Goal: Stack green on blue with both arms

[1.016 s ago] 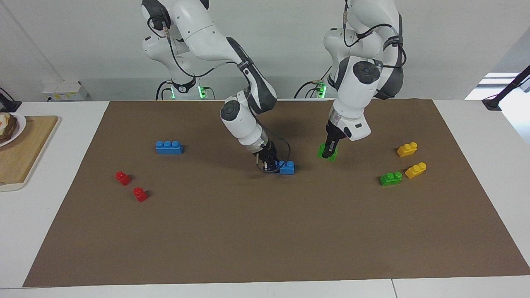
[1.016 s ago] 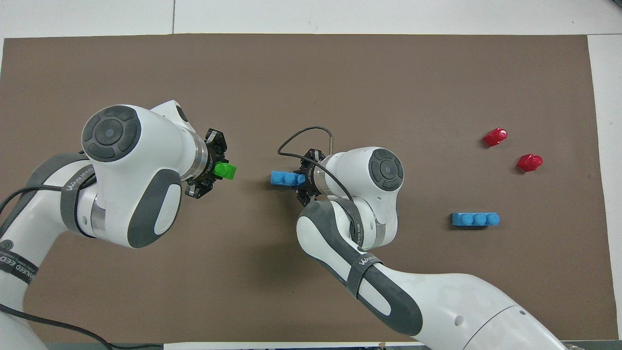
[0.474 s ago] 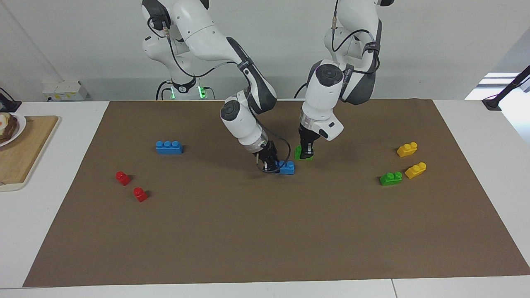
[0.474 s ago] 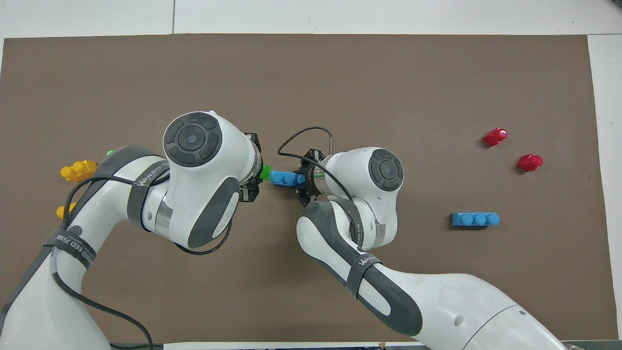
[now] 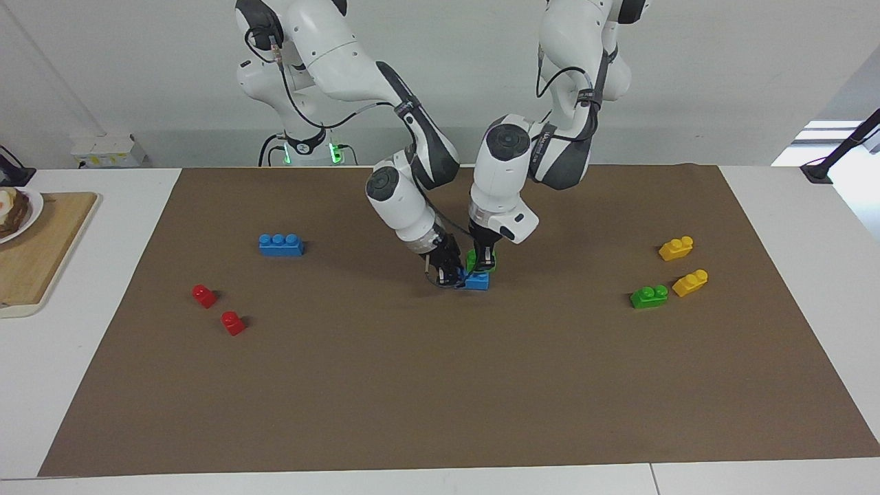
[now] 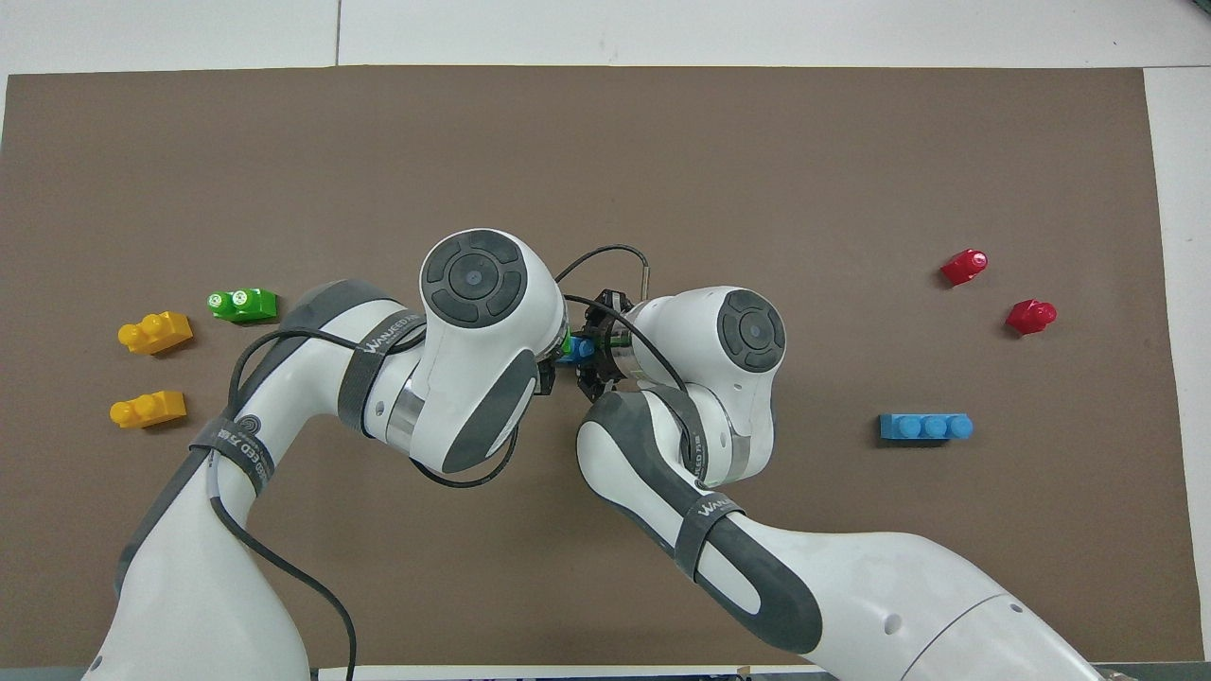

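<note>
Green brick (image 5: pixel 473 259) hangs in my left gripper (image 5: pixel 484 262), fingers closed on it, directly over the blue brick (image 5: pixel 477 281) at the middle of the brown mat (image 5: pixel 440 385). From the facing camera I cannot tell whether the green brick's underside is touching the blue studs or sits just above them. My right gripper (image 5: pixel 447 273) is low at the mat, fingers closed on the blue brick's end toward the right arm's end of the table. In the overhead camera the two wrists crowd the spot, and I see only a sliver of the green brick (image 6: pixel 567 345) beside a sliver of the blue brick (image 6: pixel 584 349).

Elsewhere on the mat I note:
- a second blue brick (image 5: pixel 281 245) lying toward the right arm's end, well apart from the work;
- two red bricks (image 5: pixel 204 295) near that same end, farther from the robots than the second blue brick;
- a second green brick (image 5: pixel 649 296) toward the left arm's end, just beside one yellow brick (image 5: pixel 690 282), with another yellow brick (image 5: pixel 676 248) nearer the robots.

A wooden board (image 5: pixel 41 247) with a plate sits off the mat at the right arm's end.
</note>
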Robot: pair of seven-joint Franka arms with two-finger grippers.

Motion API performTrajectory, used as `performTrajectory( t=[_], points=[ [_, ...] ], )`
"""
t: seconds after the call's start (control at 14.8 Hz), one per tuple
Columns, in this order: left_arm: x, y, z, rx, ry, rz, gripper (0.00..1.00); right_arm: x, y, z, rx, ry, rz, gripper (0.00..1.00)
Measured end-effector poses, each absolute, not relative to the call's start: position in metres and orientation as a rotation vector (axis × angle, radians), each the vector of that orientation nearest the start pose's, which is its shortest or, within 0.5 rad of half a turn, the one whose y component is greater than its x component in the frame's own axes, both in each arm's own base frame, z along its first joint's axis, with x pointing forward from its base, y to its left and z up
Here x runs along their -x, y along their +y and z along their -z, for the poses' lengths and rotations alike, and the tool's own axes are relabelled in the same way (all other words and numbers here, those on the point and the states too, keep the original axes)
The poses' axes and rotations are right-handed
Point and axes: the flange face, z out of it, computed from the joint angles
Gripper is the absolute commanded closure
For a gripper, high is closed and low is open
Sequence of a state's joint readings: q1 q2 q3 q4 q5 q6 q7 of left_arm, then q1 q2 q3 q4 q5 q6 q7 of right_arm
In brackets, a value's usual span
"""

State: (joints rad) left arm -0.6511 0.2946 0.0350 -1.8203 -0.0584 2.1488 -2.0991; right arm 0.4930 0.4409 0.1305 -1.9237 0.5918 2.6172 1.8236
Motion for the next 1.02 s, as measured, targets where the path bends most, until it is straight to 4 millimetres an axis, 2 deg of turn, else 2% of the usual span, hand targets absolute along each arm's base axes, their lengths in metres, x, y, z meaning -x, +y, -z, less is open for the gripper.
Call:
performTrajectory(
  t=[0.2,0.61,1.02],
  points=[
    [-0.5172,-0.3714,-0.3699,2.310,-2.178,-0.051,1.00,-0.5355,0.3631,-0.2848,1.814,2.066,-0.426,1.00],
    [-0.5177,-0.3738,-0.3697,2.325,-2.183,-0.042,1.00,-0.5352,0.3633,-0.2844,1.813,2.065,-0.424,1.00],
    [-0.5155,-0.3761,-0.3694,2.388,-2.106,0.000,1.00,-0.5347,0.3638,-0.2839,1.812,2.064,-0.420,1.00]
  ],
)
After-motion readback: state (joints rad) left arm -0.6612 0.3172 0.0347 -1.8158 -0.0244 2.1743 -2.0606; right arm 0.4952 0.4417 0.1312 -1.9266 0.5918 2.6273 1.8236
